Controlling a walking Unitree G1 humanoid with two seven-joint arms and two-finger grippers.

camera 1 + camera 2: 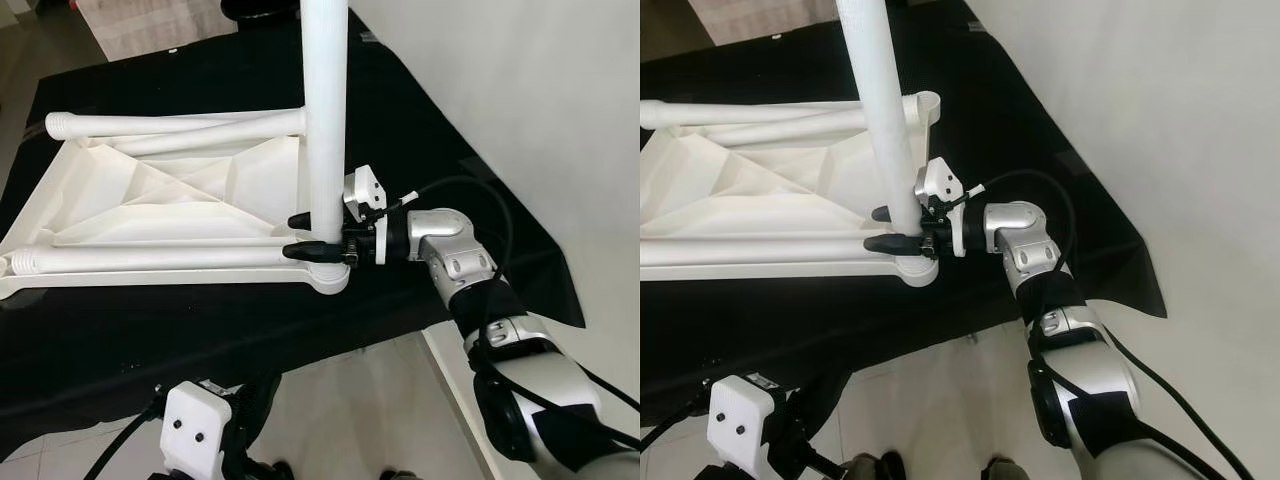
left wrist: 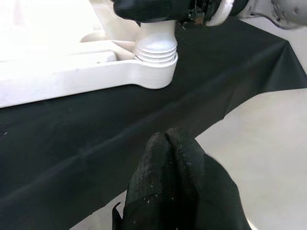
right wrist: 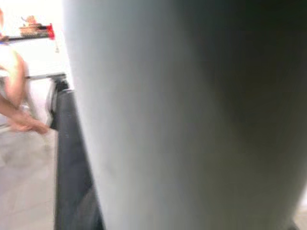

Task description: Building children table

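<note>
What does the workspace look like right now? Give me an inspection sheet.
Surface: black cloth spread over a table.
Job's things: white tabletop upside down on the cloth; three legs lying across it; one upright leg in its corner socket.
Clutter: nothing seen.
Hands: right hand shut on the upright leg near its base; left hand shut, low beside the cloth's edge.
Cables: black cable looping along the right arm.
Surroundings: pale tile floor; a person's arm in the background.
</note>
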